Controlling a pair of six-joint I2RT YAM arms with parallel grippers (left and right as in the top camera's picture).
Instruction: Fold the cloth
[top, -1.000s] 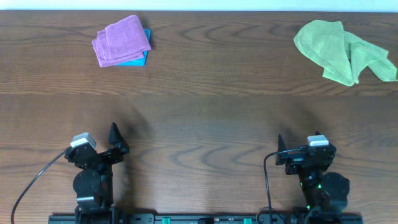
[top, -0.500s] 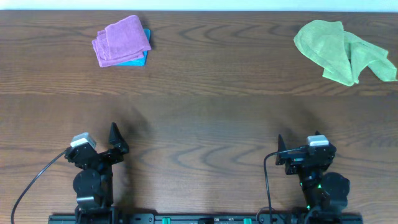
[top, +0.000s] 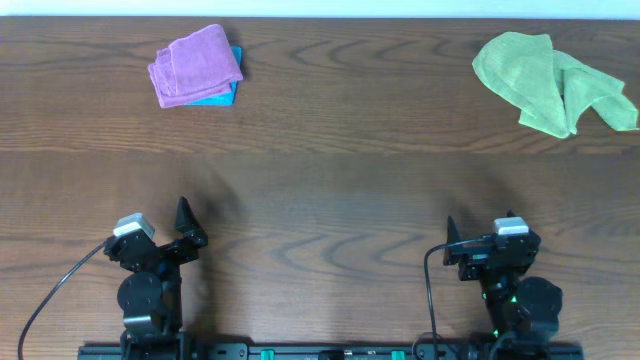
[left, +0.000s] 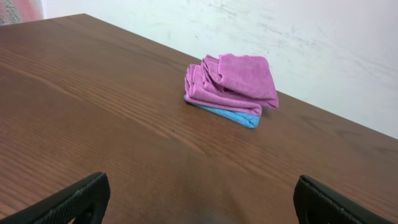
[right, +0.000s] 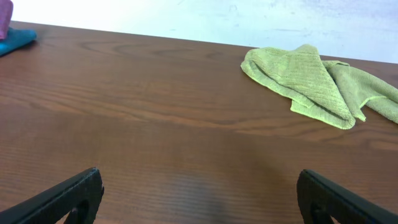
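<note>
Now, far left, a folded purple terry cloth (top: 195, 65) sits atop a blue one (top: 228, 97). The left gripper (left: 199, 202) hangs empty, black fingers wide apart, and the right gripper (right: 199, 196) likewise. Far right, the cloth (top: 520, 70), nubby lime-green microfibre, lies crumpled on the wood-grain table (top: 320, 200).

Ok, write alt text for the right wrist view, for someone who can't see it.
A crumpled lime-green cloth lies at the back right of a dark wooden table, untouched. In the foreground the right gripper has its jaws spread wide with nothing between them; a blue cloth edge peeks in at far left.
</note>
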